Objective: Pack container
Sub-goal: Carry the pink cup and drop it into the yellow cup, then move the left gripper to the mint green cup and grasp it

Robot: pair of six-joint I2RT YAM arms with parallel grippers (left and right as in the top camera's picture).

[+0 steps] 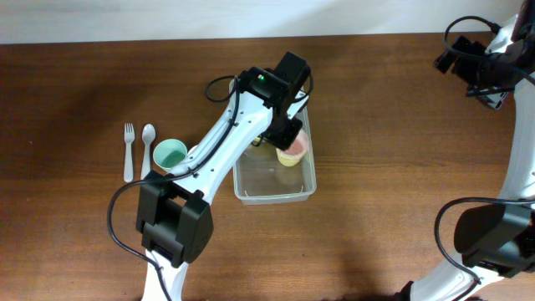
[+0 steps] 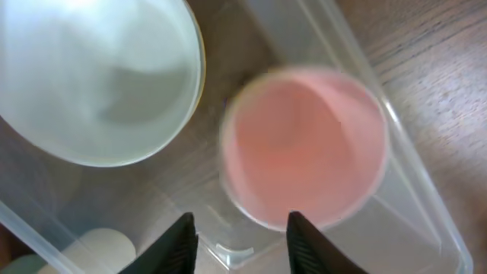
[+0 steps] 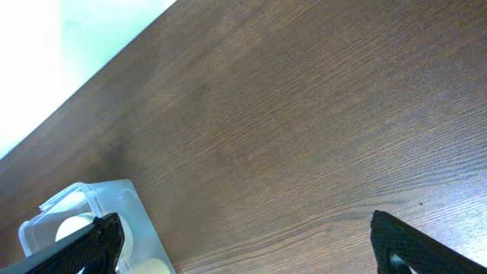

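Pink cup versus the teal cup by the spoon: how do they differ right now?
The pink cup is inside the container, beneath the left claw; the teal cup stands outside it on the table. The pink cup has a pale bowl for a neighbour, the teal cup a spoon. Both are round, mouths facing up.

No legible text, brand, number or sign in any view. Container [image 1: 274, 198], centre of the overhead frame: clear plastic, and any print on it is too small to make out. The left wrist view is blurred at close range, so nothing can be read on the pink cup [image 2: 304, 144] or the pale bowl [image 2: 91, 76].
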